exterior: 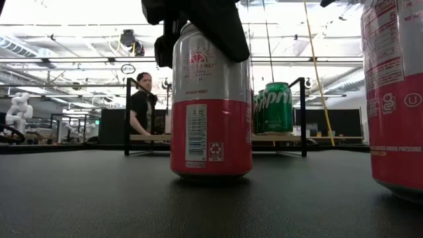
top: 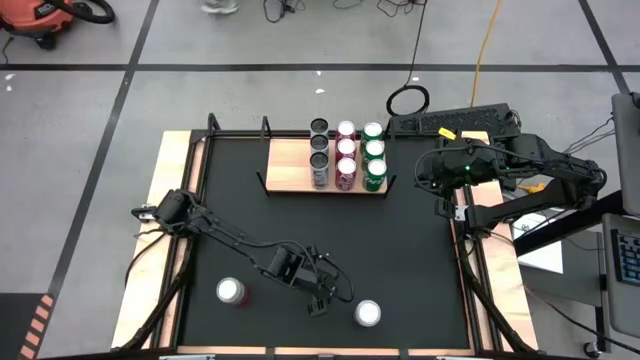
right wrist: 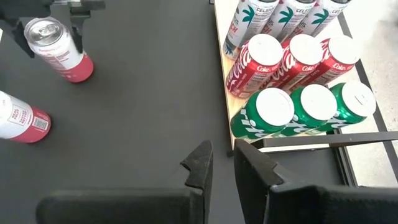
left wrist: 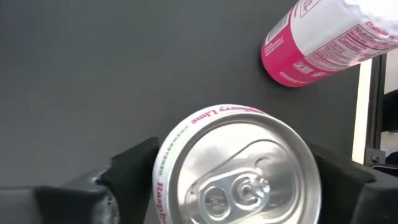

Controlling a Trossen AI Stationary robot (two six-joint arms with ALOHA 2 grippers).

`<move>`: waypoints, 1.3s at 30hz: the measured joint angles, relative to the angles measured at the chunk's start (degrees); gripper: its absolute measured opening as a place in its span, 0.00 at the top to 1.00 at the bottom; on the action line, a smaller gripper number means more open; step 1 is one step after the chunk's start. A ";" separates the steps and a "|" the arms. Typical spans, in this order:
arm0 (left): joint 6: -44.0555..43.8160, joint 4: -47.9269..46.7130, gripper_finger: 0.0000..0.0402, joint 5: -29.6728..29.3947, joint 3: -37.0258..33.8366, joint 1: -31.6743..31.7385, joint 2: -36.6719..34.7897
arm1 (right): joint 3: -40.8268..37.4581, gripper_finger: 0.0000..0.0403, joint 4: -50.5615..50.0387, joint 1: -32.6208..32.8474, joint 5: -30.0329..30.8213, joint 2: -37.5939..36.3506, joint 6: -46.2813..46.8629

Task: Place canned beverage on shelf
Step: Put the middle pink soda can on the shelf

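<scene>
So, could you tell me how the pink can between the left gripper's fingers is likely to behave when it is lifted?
The pink can stands upright with its tab unopened, so it is probably full and fairly heavy. Its smooth round wall could slip or twist unless the left gripper closes squarely. Tall and narrow, it may tip if nudged near the top.

Three silver-and-pink cans [right wrist: 57, 48] [right wrist: 18, 121] stand on the black mat [top: 400, 260]. The light-brown shelf [top: 285, 165] carries rows of green cans [right wrist: 311, 111], red cans [right wrist: 292, 59] and white cans [right wrist: 283, 15].
</scene>
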 joint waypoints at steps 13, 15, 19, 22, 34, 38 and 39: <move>0.02 -2.91 0.30 0.39 2.97 0.02 -0.28 | 0.00 0.89 3.39 0.00 0.02 0.78 0.01; 0.02 -4.15 0.29 0.39 4.88 0.02 -0.28 | 0.00 0.89 3.64 0.01 0.02 1.00 0.01; -0.07 -7.77 0.29 0.49 7.90 0.35 -0.28 | 0.00 0.89 4.01 0.01 0.02 1.15 0.01; -1.32 -11.30 0.29 0.46 11.21 0.91 -0.28 | 0.00 0.89 4.28 0.00 0.02 1.15 -0.19; -18.45 -19.31 0.29 -0.52 23.32 3.80 -0.28 | 0.00 0.89 10.20 0.00 0.02 1.15 -2.11; -27.24 -19.29 0.29 -2.01 27.12 4.97 -0.28 | -0.02 0.89 10.36 0.02 0.00 1.15 -1.26; -28.68 -19.81 0.29 -2.40 27.97 5.17 -0.28 | -0.23 0.89 10.59 0.00 0.00 1.13 -0.75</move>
